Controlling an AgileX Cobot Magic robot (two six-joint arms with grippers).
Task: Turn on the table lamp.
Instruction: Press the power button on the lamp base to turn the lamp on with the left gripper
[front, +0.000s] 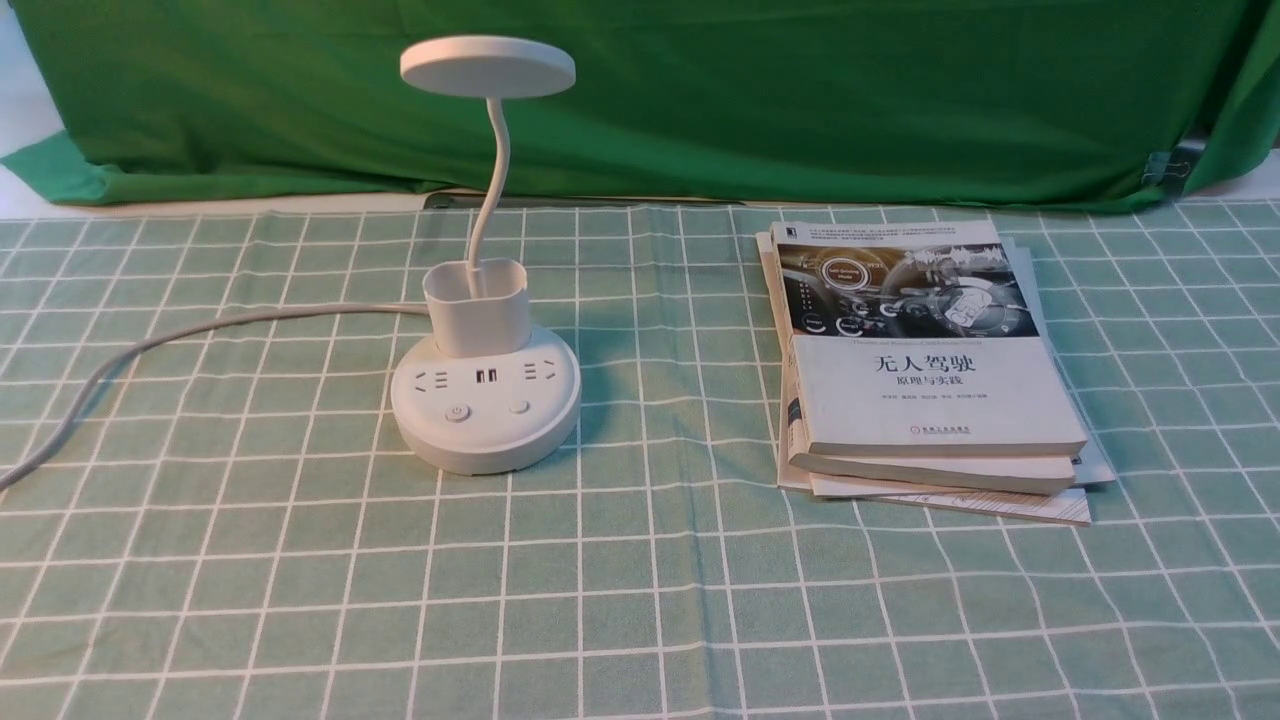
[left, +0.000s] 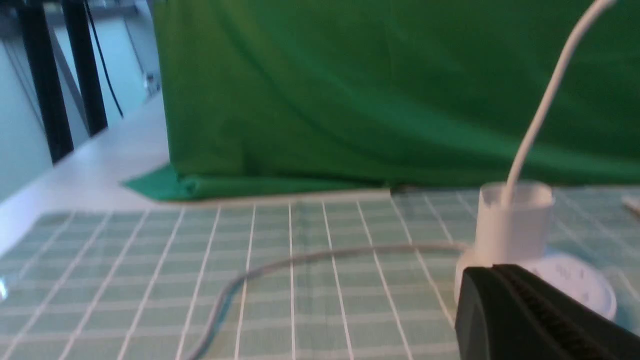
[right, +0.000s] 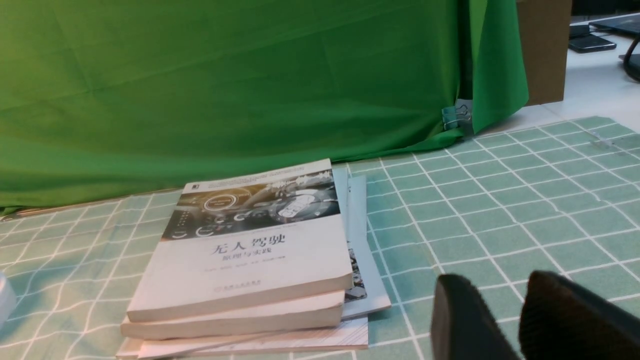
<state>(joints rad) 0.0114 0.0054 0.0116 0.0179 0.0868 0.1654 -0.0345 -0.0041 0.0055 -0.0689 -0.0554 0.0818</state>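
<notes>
Table lamp: white plastic, round base, upright on the counter under green checked cloth, left of the books.
Books: white-covered paper stack.
Cord: grey, flexible, left of lamp.
Left end effector: black; closed, fingertips together.
Right end effector: black; narrow gap.

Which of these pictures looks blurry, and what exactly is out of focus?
Left wrist view: soft overall, with the lamp and cloth grid smeared; front view: books fairly crisp; right wrist view: large cover print readable, but the near gripper blurred.
</notes>
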